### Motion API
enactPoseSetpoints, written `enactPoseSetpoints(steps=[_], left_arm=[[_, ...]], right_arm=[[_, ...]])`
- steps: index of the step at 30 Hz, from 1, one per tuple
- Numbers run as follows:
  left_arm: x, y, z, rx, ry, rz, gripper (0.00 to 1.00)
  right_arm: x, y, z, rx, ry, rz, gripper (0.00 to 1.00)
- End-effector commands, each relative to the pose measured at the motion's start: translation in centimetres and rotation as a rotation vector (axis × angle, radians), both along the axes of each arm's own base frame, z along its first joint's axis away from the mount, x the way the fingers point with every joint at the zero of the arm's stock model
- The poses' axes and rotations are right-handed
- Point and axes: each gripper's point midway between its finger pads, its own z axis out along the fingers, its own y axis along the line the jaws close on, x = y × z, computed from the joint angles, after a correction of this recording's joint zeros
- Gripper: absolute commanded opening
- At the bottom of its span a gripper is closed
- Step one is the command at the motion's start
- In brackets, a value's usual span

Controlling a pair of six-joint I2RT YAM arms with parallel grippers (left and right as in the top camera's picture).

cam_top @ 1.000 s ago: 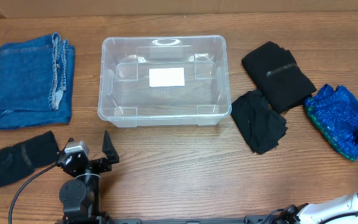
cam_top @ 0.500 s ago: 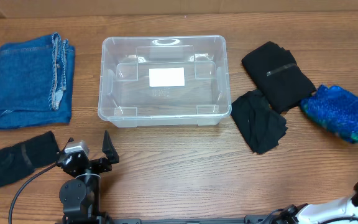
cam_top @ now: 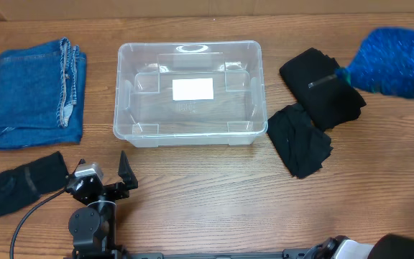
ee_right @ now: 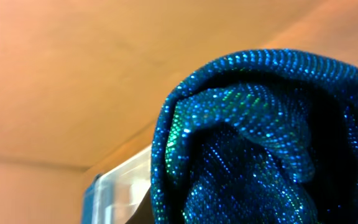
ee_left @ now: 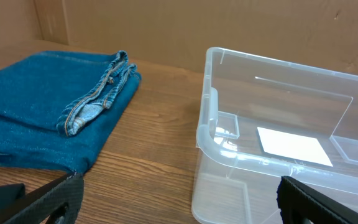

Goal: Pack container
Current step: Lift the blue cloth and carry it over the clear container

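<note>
Overhead shows the blue sparkly cloth [cam_top: 390,61] lifted off the table [cam_top: 192,187], moved rearward.

The setting is a robotics test bench. A brown wood-grain tabletop [cam_top: 192,194] is backed by plain brown cardboard panels [ee_left: 166,25], and a black robot arm base [cam_top: 90,226] stands at its near edge. A clear plastic rectangular tub [cam_top: 149,108] and a folded blue denim garment [cam_top: 34,93] lie spaced apart on it.
</note>
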Motion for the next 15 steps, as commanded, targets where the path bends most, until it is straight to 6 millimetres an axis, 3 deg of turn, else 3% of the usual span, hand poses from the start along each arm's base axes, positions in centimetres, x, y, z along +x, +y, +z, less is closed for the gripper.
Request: enactPoseSetpoints(steps=[1, 4, 9, 13, 15], left_arm=[[-0.1, 0.4, 0.2, 0.022, -0.007, 0.019, 1.0], [-0.1, 0.4, 0.2, 0.022, -0.007, 0.019, 1.0], [-0.1, 0.4, 0.2, 0.022, -0.007, 0.019, 1.0], [-0.1, 0.4, 0.2, 0.022, -0.007, 0.019, 1.0], [-0.1, 0.4, 0.2, 0.022, -0.007, 0.019, 1.0]], right_arm=[[-1.0, 7.2, 6.2, 0.029, -0.158, 0.198, 0.04], [-0.4, 13.7, 7.3, 0.075, -0.179, 0.359, 0.04], [0.3, 21.4, 7.8, 0.09, -0.164, 0.45, 0.04], [0.3, 27.8, 7.2, 0.084, -0.154, 0.529, 0.04], [0.9, 30.8, 5.8, 0.073, -0.124, 0.548, 0.04]])
